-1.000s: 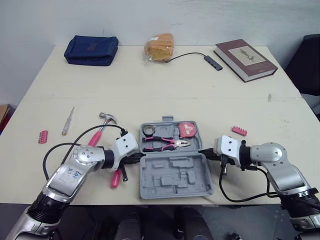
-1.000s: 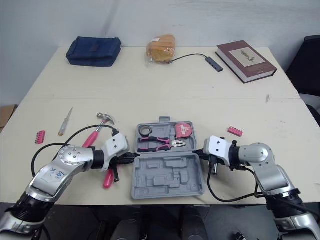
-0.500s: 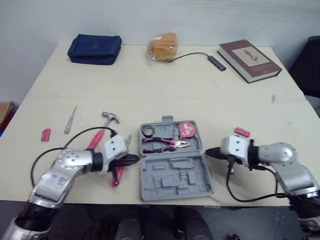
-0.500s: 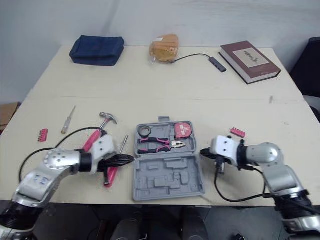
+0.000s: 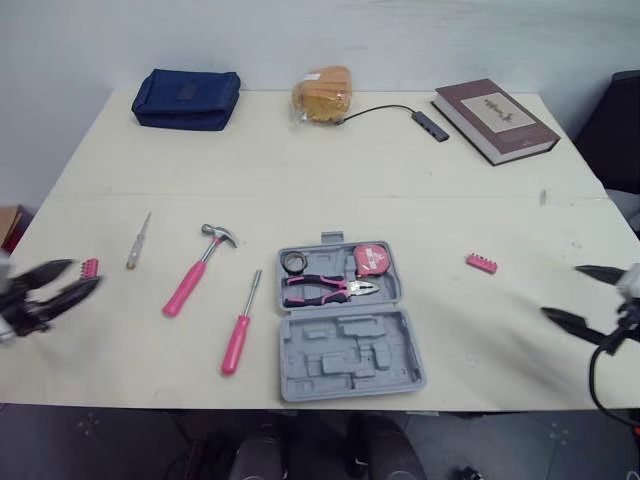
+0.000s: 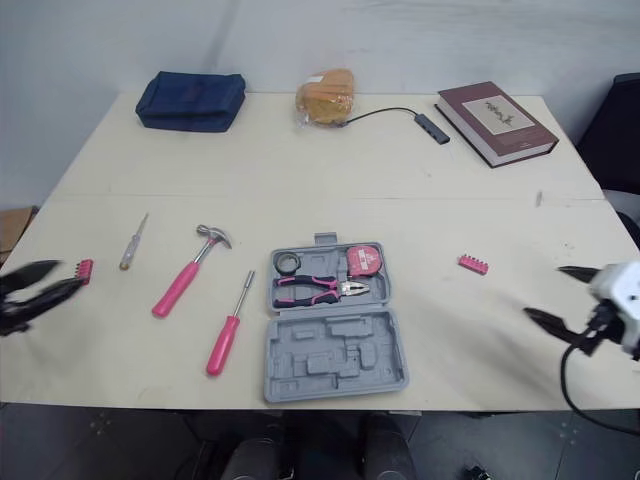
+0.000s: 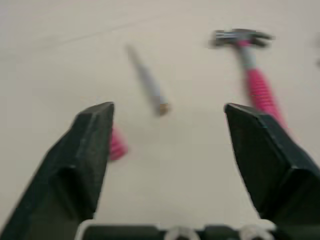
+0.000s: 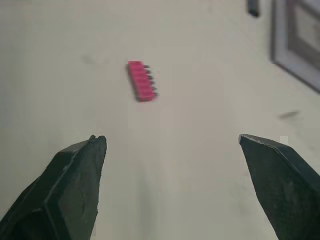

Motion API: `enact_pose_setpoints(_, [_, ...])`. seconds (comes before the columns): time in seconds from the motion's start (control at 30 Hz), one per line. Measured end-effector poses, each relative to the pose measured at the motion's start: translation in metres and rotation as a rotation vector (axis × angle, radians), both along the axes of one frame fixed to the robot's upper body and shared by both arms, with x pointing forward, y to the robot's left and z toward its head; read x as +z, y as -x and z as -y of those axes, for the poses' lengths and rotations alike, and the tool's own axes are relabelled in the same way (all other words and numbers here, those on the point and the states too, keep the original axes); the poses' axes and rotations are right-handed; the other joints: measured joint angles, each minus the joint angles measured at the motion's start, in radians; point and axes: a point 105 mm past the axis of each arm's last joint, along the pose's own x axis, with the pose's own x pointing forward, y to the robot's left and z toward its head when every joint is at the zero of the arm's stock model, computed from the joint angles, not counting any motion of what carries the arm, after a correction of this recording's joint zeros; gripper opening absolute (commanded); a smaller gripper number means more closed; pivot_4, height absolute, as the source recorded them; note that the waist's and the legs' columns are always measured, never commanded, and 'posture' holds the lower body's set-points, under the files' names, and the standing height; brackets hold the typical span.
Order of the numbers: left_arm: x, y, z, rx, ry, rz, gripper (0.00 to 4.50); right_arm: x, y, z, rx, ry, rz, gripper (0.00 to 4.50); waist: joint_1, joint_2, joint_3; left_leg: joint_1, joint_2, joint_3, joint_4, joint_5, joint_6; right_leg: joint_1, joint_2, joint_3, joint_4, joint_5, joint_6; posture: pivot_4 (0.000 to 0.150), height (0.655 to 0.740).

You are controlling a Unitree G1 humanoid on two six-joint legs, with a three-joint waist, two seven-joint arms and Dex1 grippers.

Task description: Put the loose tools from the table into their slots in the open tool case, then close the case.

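— Claws first: how do they stand in the left eye view?
— Left claw [image 5: 82, 275] hangs at the table's [image 5: 300, 190] 9 o'clock edge, spread wide and holding nothing. Right claw [image 5: 560, 290] is at the 3 o'clock edge, also spread and empty.
— And the tool case?
— Tool case [image 5: 350, 345] lies open near the 6 o'clock edge, between the claws and well apart from both. Its far half holds pliers [image 5: 330, 288], a tape measure [image 5: 372, 260] and a small roll [image 5: 294, 261].
— Loose tools?
— All are on the table. The pink screwdriver [image 5: 240, 335] is just beside it at 9 o'clock. The hammer [image 5: 195, 270] is at 10, with the thin tester [image 5: 137, 241] farther out. The left bit strip [image 5: 89, 268] lies just beside the left claw's tips, and the right bit strip [image 5: 480, 263] is at 2.
— Right eye view?
— Along the 12 o'clock edge are a blue pouch [image 6: 190, 100], a bread bag [image 6: 325, 97], a cable hub [image 6: 430, 127] and a book [image 6: 497, 122].
— Left wrist view?
— Left claw [image 7: 169, 106] is spread. The tester [image 7: 147, 82] and hammer [image 7: 250, 65] lie beyond it, and the strip [image 7: 117, 145] peeks out beside one finger.
— Right wrist view?
— Right claw [image 8: 171, 137] is spread, with the right bit strip [image 8: 141, 81] lying ahead of it, apart from both fingers.
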Motion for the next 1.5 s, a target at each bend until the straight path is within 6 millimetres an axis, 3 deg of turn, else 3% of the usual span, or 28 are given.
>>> enact_pose_setpoints(0.03, [0.002, 0.006, -0.014, 0.051, -0.018, 0.002, 4.44, 0.001, 0.002, 0.005, -0.008, 0.005, 0.017, 4.5, -0.001, 0.0, 0.0, 0.0, 0.0, 0.0, -0.001, 0.0, 0.0, 0.0, 0.0, 0.0, 0.0, 0.0, 0.0, 0.15, 0.74])
enact_pose_setpoints(0.07, [0.0, 0.019, -0.04, 0.159, -0.04, -0.008, 4.44, -0.003, 0.006, 0.013, -0.032, 0.005, 0.027, 4.5, -0.004, 0.0, 0.0, 0.001, 0.0, 0.001, -0.002, 0.0, -0.001, 0.0, -0.001, 0.0, -0.001, 0.0, 0.0, 0.15, 0.74])
enact_pose_setpoints(0.1, [-0.002, 0.024, -0.048, 0.195, -0.039, -0.017, 4.44, -0.004, 0.007, 0.017, -0.043, 0.003, 0.029, 4.5, -0.004, 0.0, 0.0, 0.001, 0.0, 0.001, -0.003, 0.0, -0.001, -0.001, -0.001, 0.001, -0.001, 0.0, -0.001, 0.15, 0.74])
enact_pose_setpoints(0.17, [-0.02, 0.051, -0.084, 0.375, -0.04, -0.065, 4.44, -0.01, 0.012, 0.034, -0.114, 0.004, 0.048, 4.5, -0.006, 0.0, 0.0, 0.001, 0.001, 0.003, -0.004, -0.001, -0.002, -0.002, -0.001, 0.002, -0.001, 0.0, -0.001, 0.15, 0.74])
enact_pose_setpoints(0.27, [-0.032, 0.071, -0.108, 0.515, -0.022, -0.079, 4.44, -0.019, 0.022, 0.051, -0.187, 0.006, 0.044, 4.5, -0.004, 0.0, 0.0, 0.001, 0.004, 0.004, -0.004, -0.002, -0.004, -0.002, -0.002, 0.002, -0.002, -0.001, -0.001, 0.15, 0.74])
enact_pose_setpoints(0.37, [-0.033, 0.071, -0.111, 0.537, -0.023, -0.058, 4.44, -0.023, 0.026, 0.052, -0.182, 0.024, 0.045, 4.5, 0.001, 0.0, 0.0, 0.001, 0.005, 0.003, -0.004, -0.005, -0.008, -0.002, -0.003, 0.001, -0.002, -0.001, -0.002, 0.15, 0.74])
enact_pose_setpoints(0.47, [-0.022, 0.054, -0.101, 0.479, -0.028, 0.008, 4.44, -0.021, 0.018, 0.043, -0.138, 0.029, 0.071, 4.5, -0.001, 0.0, 0.0, 0.002, 0.007, 0.003, -0.003, -0.003, -0.01, -0.001, -0.002, 0.0, -0.002, 0.002, -0.005, 0.15, 0.74])
enact_pose_setpoints(0.63, [-0.021, 0.021, -0.068, 0.366, 0.033, 0.003, 4.44, -0.021, 0.0, 0.004, 0.004, -0.057, 0.092, 4.5, -0.005, 0.0, 0.0, 0.003, 0.009, 0.004, -0.004, -0.001, -0.01, -0.002, 0.001, 0.003, 0.0, 0.002, -0.006, 0.15, 0.74])
enact_pose_setpoints(0.67, [-0.021, 0.012, -0.057, 0.345, 0.059, -0.014, 4.44, -0.019, -0.003, -0.014, 0.08, -0.093, 0.105, 4.5, -0.007, 0.0, 0.0, 0.003, 0.011, 0.005, -0.004, 0.0, -0.009, -0.002, 0.002, 0.003, 0.0, 0.002, -0.006, 0.15, 0.74])
enact_pose_setpoints(0.87, [-0.013, -0.022, -0.017, 0.239, 0.083, -0.085, 4.44, 0.004, -0.019, -0.082, 0.297, -0.278, 0.188, 4.5, -0.002, 0.0, 0.0, 0.003, 0.011, 0.006, -0.002, 0.001, -0.009, -0.003, 0.003, 0.003, 0.003, 0.002, -0.007, 0.15, 0.74])
enact_pose_setpoints(1.0, [-0.019, -0.039, 0.003, 0.201, 0.082, -0.16, 4.44, 0.009, -0.019, -0.113, 0.407, -0.347, 0.21, 4.5, 0.001, 0.0, 0.0, 0.002, 0.011, 0.005, -0.002, 0.001, -0.009, -0.003, 0.003, 0.003, 0.002, 0.002, -0.007, 0.15, 0.74])
enact_pose_setpoints(1.17, [-0.025, -0.071, 0.031, 0.168, 0.052, -0.247, 4.44, 0.009, -0.011, -0.168, 0.653, -0.34, 0.192, 4.5, 0.003, 0.0, 0.0, 0.001, 0.01, 0.006, -0.001, 0.001, -0.009, -0.004, 0.007, 0.003, 0.003, 0.002, -0.007, 0.15, 0.74])
enact_pose_setpoints(1.33, [-0.04, -0.1, 0.054, 0.142, 0.069, -0.31, 4.44, 0.013, -0.008, -0.19, 0.734, -0.327, 0.211, 4.5, 0.001, -0.001, -0.001, 0.001, 0.01, 0.006, 0.0, 0.003, -0.012, -0.004, 0.009, 0.004, 0.004, 0.002, -0.007, 0.15, 0.74])
enact_pose_setpoints(1.5, [-0.056, -0.114, 0.054, 0.172, 0.07, -0.367, 4.44, 0.01, -0.009, -0.195, 0.732, -0.31, 0.204, 4.5, 0.0, -0.002, -0.001, 0.001, 0.007, 0.009, 0.001, 0.003, -0.012, -0.004, 0.011, 0.005, 0.004, 0.002, -0.007, 0.15, 0.74])
